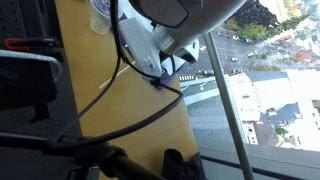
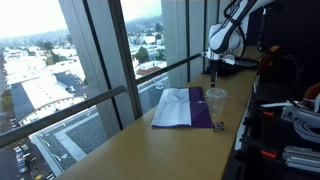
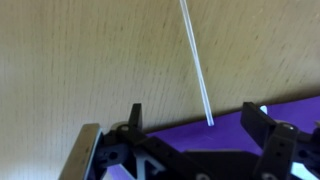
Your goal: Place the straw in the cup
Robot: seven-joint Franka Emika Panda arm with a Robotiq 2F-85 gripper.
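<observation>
Wooden table (image 3: pixel 80 50) carries one straw (image 3: pixel 195 60) and one cup (image 2: pixel 216 99); the straw lies just ahead of the empty gripper (image 3: pixel 193 114), between its wide-spread jaws

A light wooden table (image 2: pixel 150 150) runs along the window. A purple-and-white folder (image 2: pixel 186 108) lies flat on it, with the clear cup (image 2: pixel 216 100) upright at its purple edge (on it or just beside, unclear). The thin white straw (image 3: pixel 197 65) shows against bare wood, its end at the purple. A black cable (image 1: pixel 100 98) hangs above the tabletop.
</observation>
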